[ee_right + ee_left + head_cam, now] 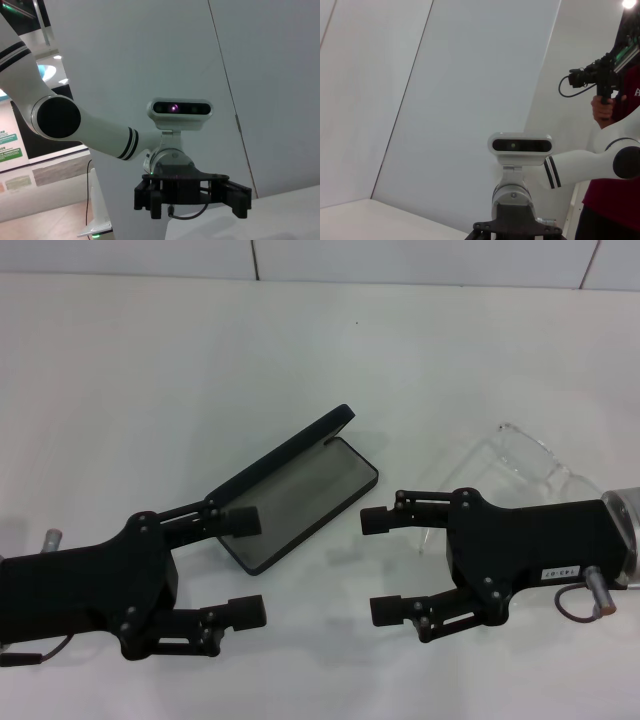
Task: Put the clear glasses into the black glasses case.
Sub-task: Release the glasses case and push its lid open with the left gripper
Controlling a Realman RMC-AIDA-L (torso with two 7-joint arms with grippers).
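The black glasses case (305, 502) lies open at the table's centre, its grey lining bare and its lid (288, 454) tilted up on the left side. Right of the case, the clear glasses (522, 462) rest on the table, partly hidden behind my right gripper's body. My right gripper (380, 566) is open and empty, its fingertips pointing left toward the case. Facing it from the lower left is my left gripper (246, 566), also open and empty. Its upper finger (240, 520) overlaps the case's near end. In the right wrist view the left gripper (192, 201) shows open.
The white table (150, 390) runs back to a tiled wall (400, 260). In the left wrist view a person in a red shirt (615, 200) stands beyond the right arm (590, 162), holding a camera (592, 75).
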